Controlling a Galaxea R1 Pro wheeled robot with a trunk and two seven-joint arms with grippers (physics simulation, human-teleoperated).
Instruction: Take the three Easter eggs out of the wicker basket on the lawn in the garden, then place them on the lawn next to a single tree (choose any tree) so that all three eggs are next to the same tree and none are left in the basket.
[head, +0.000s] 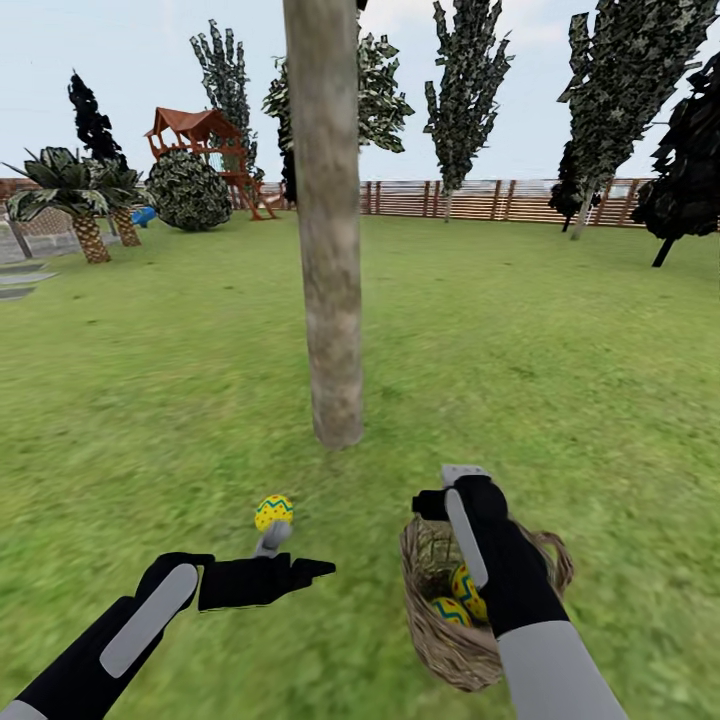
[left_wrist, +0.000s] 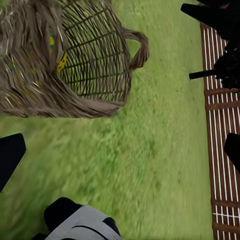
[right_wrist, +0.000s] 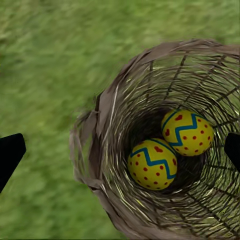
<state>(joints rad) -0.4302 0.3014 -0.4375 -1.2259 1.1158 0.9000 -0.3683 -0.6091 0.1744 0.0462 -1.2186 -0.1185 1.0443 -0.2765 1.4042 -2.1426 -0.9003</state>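
Observation:
One yellow Easter egg (head: 273, 512) with blue zigzag shows over the lawn (head: 560, 350), just past my left gripper (head: 295, 556) and short of the tree (head: 328, 250) trunk. I cannot tell whether it touches the grey finger below it. In the left wrist view the left gripper (left_wrist: 120, 152) is open with only grass between its fingers. The wicker basket (head: 420, 570) (left_wrist: 75, 65) stands on the grass right of it. My right gripper (head: 452, 497) (right_wrist: 120, 152) hangs open above the basket (right_wrist: 100, 115). Two eggs (right_wrist: 186, 131) (right_wrist: 151, 163) lie inside, partly hidden by the right hand in the head view (head: 462, 590).
Short palms (head: 90, 200), a round shrub (head: 190, 190) and a wooden playset (head: 205, 140) stand far left. Grey paving stones (head: 20, 275) lie at the left edge. A slatted fence (head: 480, 198) and dark cypresses (head: 620, 90) close the back. Open grass surrounds the trunk.

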